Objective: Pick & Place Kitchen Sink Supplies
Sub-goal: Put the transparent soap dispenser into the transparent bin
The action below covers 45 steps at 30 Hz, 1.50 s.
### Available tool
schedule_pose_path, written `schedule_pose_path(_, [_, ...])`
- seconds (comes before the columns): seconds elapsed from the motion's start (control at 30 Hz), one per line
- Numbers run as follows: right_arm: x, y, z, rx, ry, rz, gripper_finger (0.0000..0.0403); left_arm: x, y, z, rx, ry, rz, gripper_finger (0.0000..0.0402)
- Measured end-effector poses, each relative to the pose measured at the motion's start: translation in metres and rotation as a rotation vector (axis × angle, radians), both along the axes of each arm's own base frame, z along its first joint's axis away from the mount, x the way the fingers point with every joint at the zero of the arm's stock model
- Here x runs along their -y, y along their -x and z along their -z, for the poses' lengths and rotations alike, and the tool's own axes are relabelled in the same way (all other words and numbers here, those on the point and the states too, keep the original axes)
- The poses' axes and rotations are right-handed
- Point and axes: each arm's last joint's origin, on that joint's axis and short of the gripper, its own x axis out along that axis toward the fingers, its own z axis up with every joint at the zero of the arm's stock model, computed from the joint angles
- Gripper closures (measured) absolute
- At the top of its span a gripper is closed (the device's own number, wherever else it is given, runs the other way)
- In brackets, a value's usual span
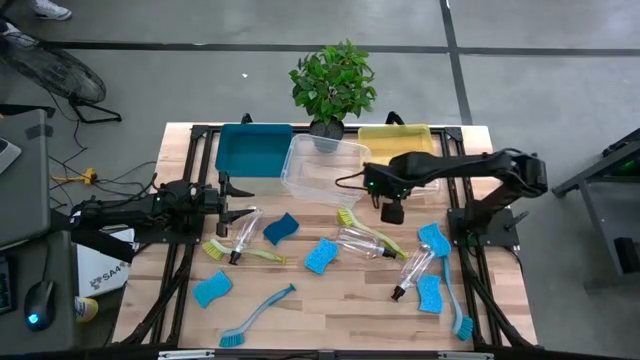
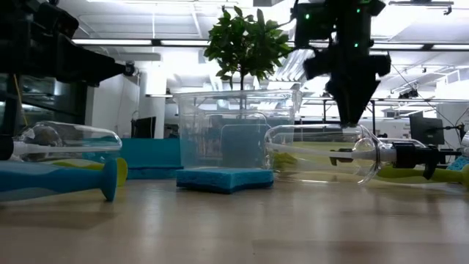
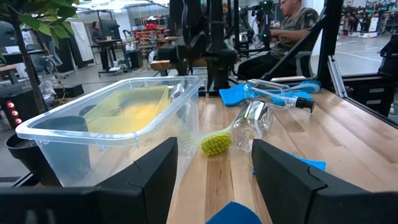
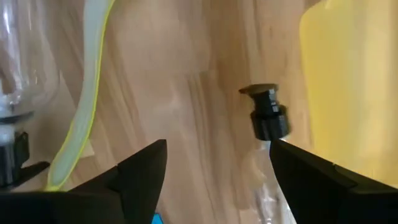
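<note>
right gripper is being held open above the table

its jaws are being kept apart over a clear pump bottle lying beside the yellow bin; nothing is being gripped. left gripper is being held open near another bottle.

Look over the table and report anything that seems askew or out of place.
All four clear pump bottles lie on their sides: one by the left end effector, one mid-table, one toward the right and one beside the yellow bin. Sponges and dish brushes lie scattered across the table. I see no spill or damage.
</note>
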Motion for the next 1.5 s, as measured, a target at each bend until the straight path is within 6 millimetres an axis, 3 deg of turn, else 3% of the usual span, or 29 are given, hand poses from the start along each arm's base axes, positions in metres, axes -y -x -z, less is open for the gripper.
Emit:
schedule_pose_path(0.67, [0.002,0.024,0.052,-0.089,0.232,-0.093,0.0124,0.0,0.0,0.0,0.0,0.0,0.0,0.02])
schedule_pose_path(1.3, [0.007,0.017,0.054,-0.029,0.338,-0.162,0.0124,0.0,0.0,0.0,0.0,0.0,0.0,0.02])
schedule_pose_path(1.5, [0.005,0.025,0.069,-0.042,0.315,-0.163,0.0124,0.0,0.0,0.0,0.0,0.0,0.0,0.02])
